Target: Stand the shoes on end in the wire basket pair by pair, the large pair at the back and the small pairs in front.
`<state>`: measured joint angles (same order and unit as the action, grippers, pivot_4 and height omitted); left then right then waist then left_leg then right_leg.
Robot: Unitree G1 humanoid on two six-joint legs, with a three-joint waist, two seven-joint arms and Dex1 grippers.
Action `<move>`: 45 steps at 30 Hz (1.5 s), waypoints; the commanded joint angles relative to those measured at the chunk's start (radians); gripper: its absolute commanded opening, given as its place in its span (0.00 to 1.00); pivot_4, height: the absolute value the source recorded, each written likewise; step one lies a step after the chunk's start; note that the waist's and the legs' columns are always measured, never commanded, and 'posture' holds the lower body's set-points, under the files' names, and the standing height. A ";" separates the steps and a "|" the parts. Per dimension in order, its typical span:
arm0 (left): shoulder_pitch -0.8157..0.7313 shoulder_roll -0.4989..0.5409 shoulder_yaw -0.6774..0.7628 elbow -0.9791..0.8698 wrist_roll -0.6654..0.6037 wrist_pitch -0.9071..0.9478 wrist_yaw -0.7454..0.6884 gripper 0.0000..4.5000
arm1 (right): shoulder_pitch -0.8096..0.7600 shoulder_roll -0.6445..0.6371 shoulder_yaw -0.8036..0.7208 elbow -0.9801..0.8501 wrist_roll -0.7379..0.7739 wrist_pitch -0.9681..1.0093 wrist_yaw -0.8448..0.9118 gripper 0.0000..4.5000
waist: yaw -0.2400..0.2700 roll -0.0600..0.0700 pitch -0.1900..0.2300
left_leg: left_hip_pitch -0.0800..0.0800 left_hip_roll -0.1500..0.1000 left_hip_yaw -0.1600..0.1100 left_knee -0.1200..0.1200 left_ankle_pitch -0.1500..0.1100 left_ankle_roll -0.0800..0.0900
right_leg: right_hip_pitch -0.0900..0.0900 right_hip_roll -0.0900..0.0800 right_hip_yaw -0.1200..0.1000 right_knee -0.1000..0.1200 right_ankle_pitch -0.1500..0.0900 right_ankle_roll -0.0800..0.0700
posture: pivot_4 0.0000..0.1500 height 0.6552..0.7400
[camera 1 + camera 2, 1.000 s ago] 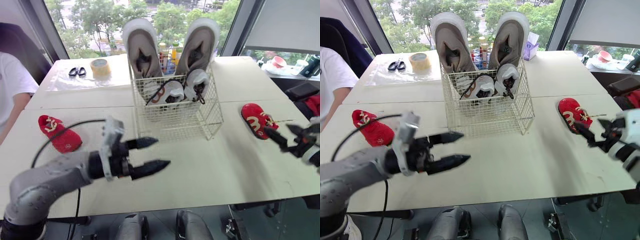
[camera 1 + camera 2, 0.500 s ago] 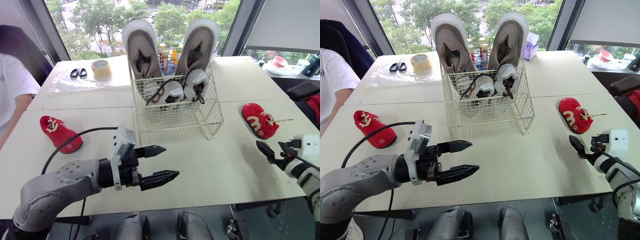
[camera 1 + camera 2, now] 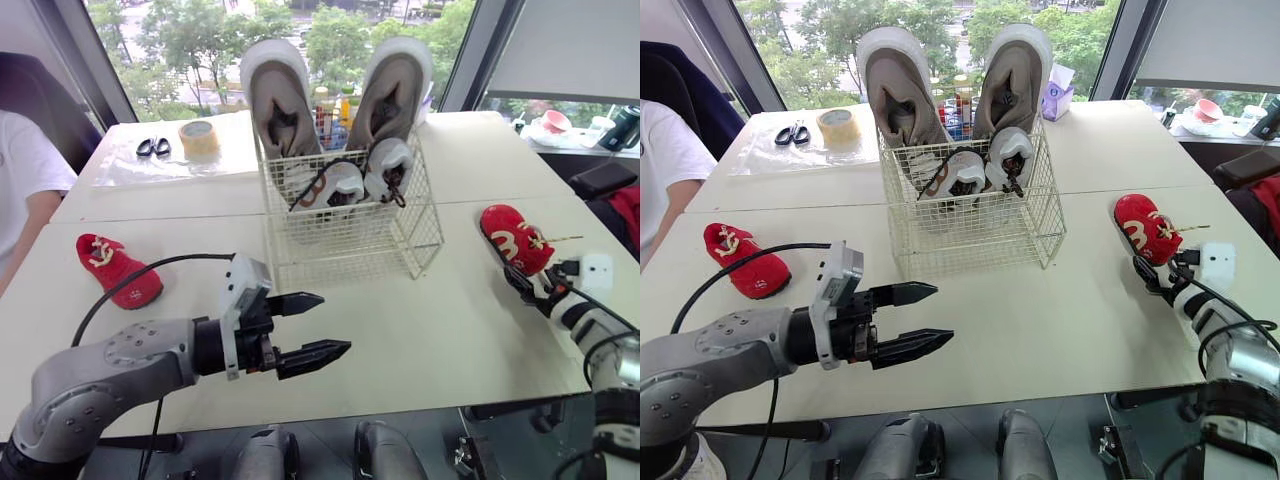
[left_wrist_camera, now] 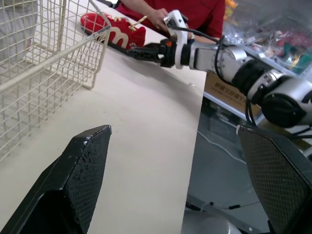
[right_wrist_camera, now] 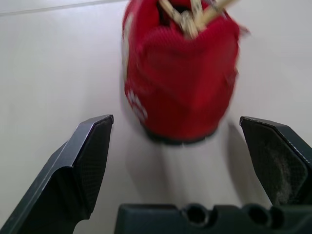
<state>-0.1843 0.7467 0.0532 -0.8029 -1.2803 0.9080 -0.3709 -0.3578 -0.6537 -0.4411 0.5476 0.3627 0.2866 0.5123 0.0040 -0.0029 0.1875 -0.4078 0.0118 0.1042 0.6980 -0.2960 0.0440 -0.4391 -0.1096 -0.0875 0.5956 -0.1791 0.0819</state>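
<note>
Your right hand is released, its two black fingers spread wide and held low over the surface near its right edge. The right red shoe lies flat just ahead of it. In the right wrist view, the shoe's near end sits between the two fingertips with a gap on each side, so neither finger touches it. Its toe lies at the end farther from the hand.

Your left hand is also released and holds nothing. It hovers over the near part of the surface, in front of the wire basket and clear of it, with its fingers pointing to your right. The left red shoe lies flat, well apart from this hand, out to your left and slightly farther back, near the surface's left edge.

The basket stands mid-surface between the two red shoes. The large grey pair stands on end along its back wall, soles outward and rising well above the rim. The small white pair stands in front of them, inside the wire.

Scissors and a roll of tape lie at the far left corner. A person in a white shirt sits at the left side.
</note>
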 commanded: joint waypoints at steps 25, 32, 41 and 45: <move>-0.563 0.104 0.388 0.640 -0.488 -0.092 0.164 1.00 | -0.645 -0.060 0.042 0.018 0.003 -0.365 -0.004 0.44 | -0.022 0.019 0.012 | -0.001 0.001 0.003 -0.001 0.006 -0.011 | -0.005 0.001 0.004 0.003 0.004 0.006 | 1.00 1.00; -0.777 0.119 0.336 0.853 -0.481 0.029 0.025 1.00 | -0.801 -0.073 0.273 -0.414 0.158 -0.084 0.328 0.44 | -0.016 0.002 0.008 | 0.000 0.004 0.001 -0.015 0.010 -0.017 | -0.004 0.010 0.002 -0.001 0.003 0.006 | 1.00 1.00; -0.936 0.164 0.300 0.907 -0.457 0.201 -0.101 1.00 | -0.828 -0.055 0.412 -0.562 0.134 -0.050 0.502 0.44 | -0.003 0.000 0.009 | -0.001 0.003 0.000 -0.013 0.010 -0.017 | -0.004 0.006 0.003 -0.001 0.003 0.006 | 1.00 1.00; -0.972 0.153 0.277 0.920 -0.424 0.224 -0.111 1.00 | -0.820 -0.036 0.421 -0.569 0.126 -0.059 0.530 0.44 | -0.002 0.000 0.010 | -0.001 0.003 -0.001 -0.013 0.010 -0.017 | -0.005 0.006 0.003 0.000 0.003 0.006 | 1.00 1.00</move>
<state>-1.1202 0.8956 0.3286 0.1181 -1.7215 1.1277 -0.4721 -1.1536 -0.6940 -0.0043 0.0110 0.4877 0.2465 1.0336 0.0022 -0.0031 0.1972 -0.4083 0.0149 0.1037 0.6851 -0.2863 0.0272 -0.4439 -0.1033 -0.0844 0.5960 -0.1757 0.0879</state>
